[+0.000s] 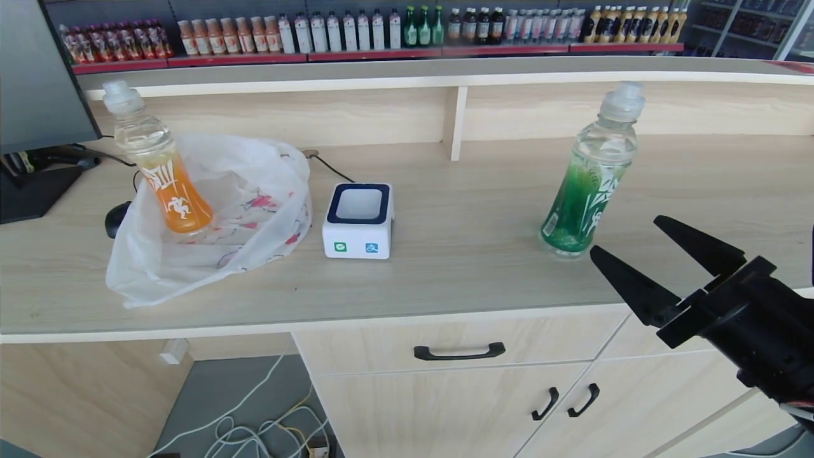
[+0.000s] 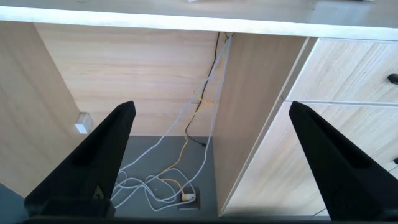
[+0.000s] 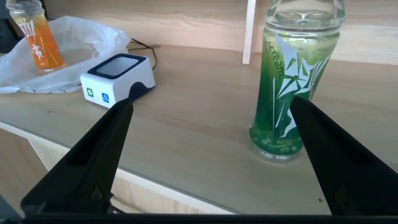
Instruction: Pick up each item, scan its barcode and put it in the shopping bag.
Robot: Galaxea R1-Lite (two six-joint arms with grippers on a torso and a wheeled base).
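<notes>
Head view puts the green bottle (image 1: 588,184) upright on the wooden counter (image 1: 458,273), just ahead of the right pincer (image 1: 626,235) and touching neither finger. That pincer's two black fingers are spread wide and grip nothing. It hovers at the counter's front edge, and in the right wrist view the bottle stands close beyond one fingertip rather than centred in the gap. Farther off, to this pincer's left, the white scanner (image 1: 358,219) sits on the counter with its dark-framed window facing up. Left of it again, well apart from the pincer, lies the crumpled white shopping bag (image 1: 254,210). The orange bottle (image 1: 168,172) stands in the bag's open mouth, leaning. The left pincer (image 2: 211,109) is higher than the counter top, its fingers also wide apart and empty. It faces an open recess of the cabinet where loose cables (image 2: 180,162) trail to the floor. Drawer fronts with black handles (image 1: 459,352) lie under the counter, between the two pincers.
</notes>
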